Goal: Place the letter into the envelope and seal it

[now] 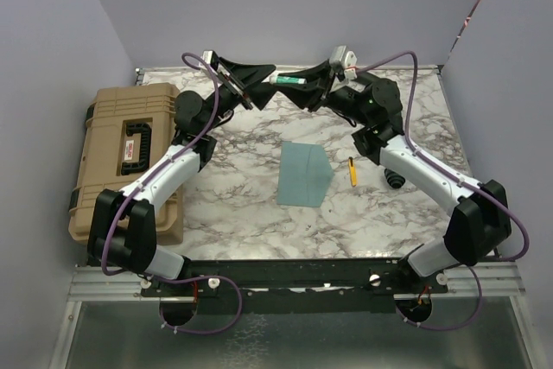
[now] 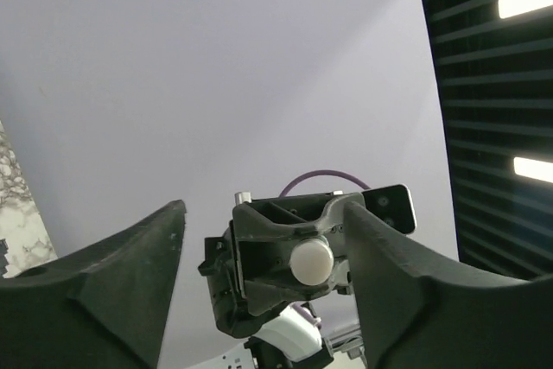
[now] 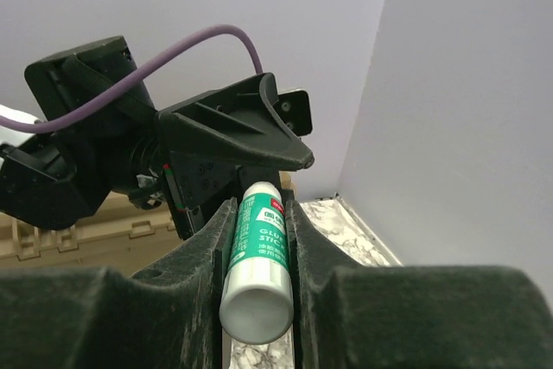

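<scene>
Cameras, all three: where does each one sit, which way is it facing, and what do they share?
Top external: above and behind the arms, looking down on the marble table; both arms show, bases nearest, with the envelope lying mid-table.
Left wrist: on the left gripper, tilted up at the wall; its open fingers frame the right gripper head-on.
Right wrist: on the right gripper, looking along its fingers, shut on the glue stick, toward the left gripper.
Shared: all three show the glue stick.
</scene>
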`<control>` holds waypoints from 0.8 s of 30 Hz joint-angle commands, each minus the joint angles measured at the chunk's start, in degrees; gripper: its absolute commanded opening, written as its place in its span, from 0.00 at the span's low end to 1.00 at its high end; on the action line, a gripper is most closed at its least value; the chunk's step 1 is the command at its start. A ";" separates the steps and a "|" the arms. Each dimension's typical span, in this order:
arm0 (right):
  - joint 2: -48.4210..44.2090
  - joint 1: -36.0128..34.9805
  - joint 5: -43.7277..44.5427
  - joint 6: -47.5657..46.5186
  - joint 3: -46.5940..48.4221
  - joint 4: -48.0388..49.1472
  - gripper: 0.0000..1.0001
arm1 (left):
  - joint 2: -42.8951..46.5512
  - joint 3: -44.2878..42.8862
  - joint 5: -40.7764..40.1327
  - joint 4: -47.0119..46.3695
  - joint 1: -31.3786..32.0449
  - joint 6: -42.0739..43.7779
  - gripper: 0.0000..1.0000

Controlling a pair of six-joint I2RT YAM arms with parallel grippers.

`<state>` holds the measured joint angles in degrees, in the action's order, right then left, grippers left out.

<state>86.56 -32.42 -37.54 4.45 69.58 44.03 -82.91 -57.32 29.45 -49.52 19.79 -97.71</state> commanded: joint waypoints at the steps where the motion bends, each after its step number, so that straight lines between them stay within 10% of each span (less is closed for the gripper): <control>1: -2.06 -0.36 3.90 1.06 -0.48 -5.52 0.01 | 1.83 2.25 -1.29 0.74 -0.48 2.00 0.78; 8: -2.44 0.43 15.11 0.91 2.10 -28.78 0.01 | 5.04 5.54 -0.19 9.80 -2.29 11.20 0.84; 14: -1.30 2.00 28.14 5.29 1.51 -50.20 0.01 | 9.40 5.44 -5.88 39.14 -2.92 41.95 0.77; 24: 7.55 1.07 31.18 7.04 -3.72 -62.75 0.00 | -9.93 3.05 1.48 45.96 4.13 55.99 0.18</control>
<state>90.54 -30.46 -9.85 9.67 67.96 -10.72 -83.77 -51.75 28.38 -12.05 19.20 -52.49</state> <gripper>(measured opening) 0.249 0.291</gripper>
